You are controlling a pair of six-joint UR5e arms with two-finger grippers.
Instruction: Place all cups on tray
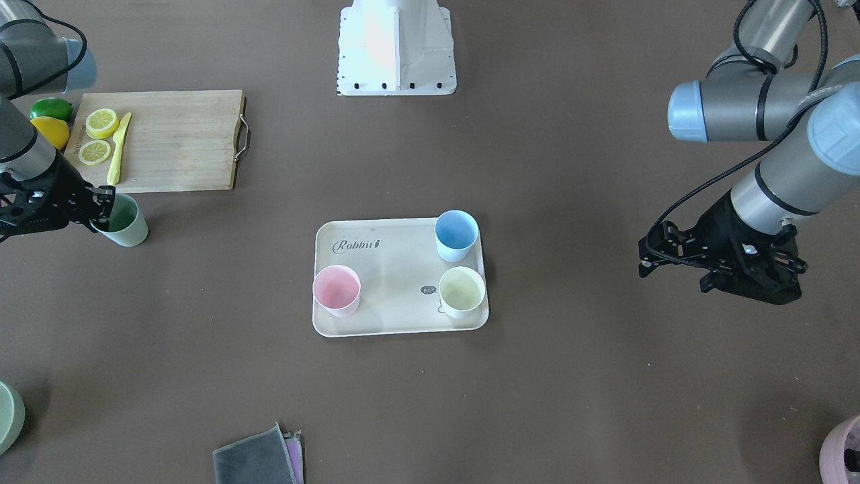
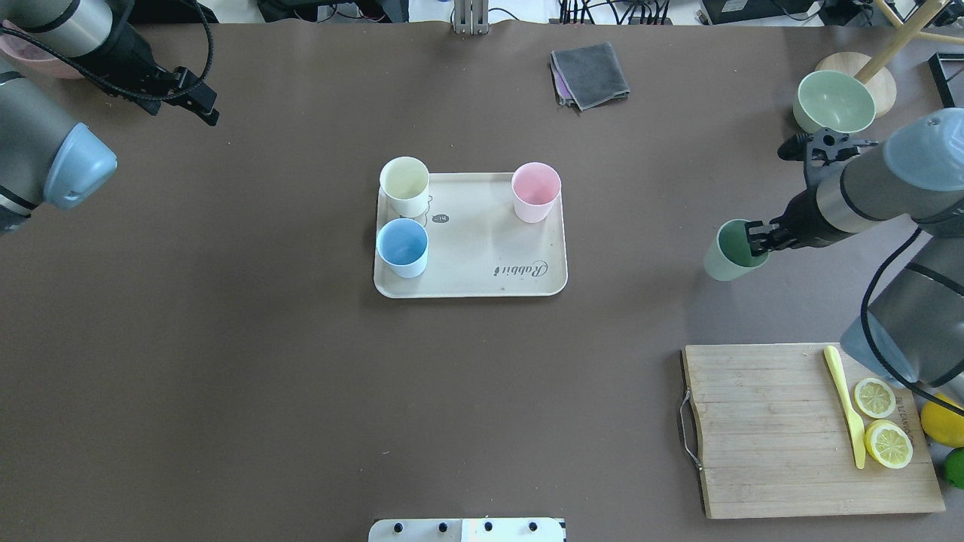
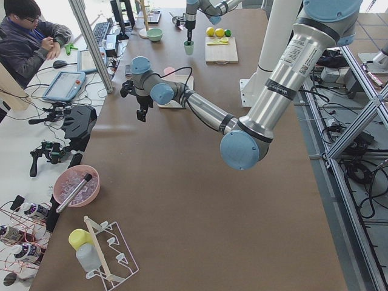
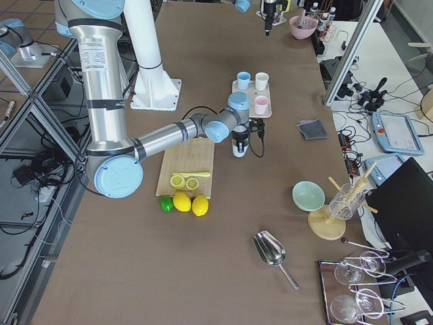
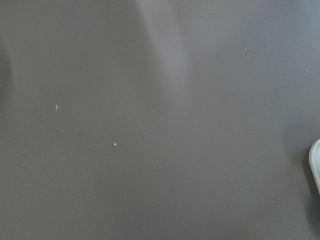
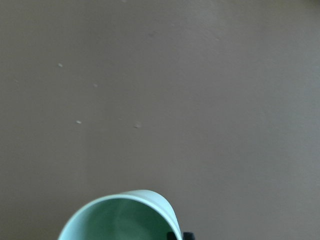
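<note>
The cream tray (image 2: pixel 482 248) (image 1: pixel 393 289) lies mid-table. On it stand the cream-yellow cup (image 2: pixel 404 184) (image 1: pixel 462 290), the light blue cup (image 2: pixel 402 245) (image 1: pixel 456 234) and the pink cup (image 2: pixel 535 190) (image 1: pixel 336 289). The pale green cup (image 2: pixel 729 254) (image 1: pixel 126 223) is off the tray, to its right in the overhead view. My right gripper (image 2: pixel 755 239) (image 1: pixel 107 208) is shut on its rim, one finger inside; the rim shows in the right wrist view (image 6: pixel 120 212). I cannot tell if the cup touches the table. My left gripper (image 2: pixel 203 102) (image 1: pixel 646 257) is open and empty, far left of the tray.
A wooden cutting board (image 2: pixel 776 436) with lemon slices and a yellow knife (image 2: pixel 845 403) lies near the right arm. A sage-green bowl (image 2: pixel 834 100), a grey cloth (image 2: pixel 590 74) and a mauve-pink pot (image 1: pixel 843 452) sit along the far edge.
</note>
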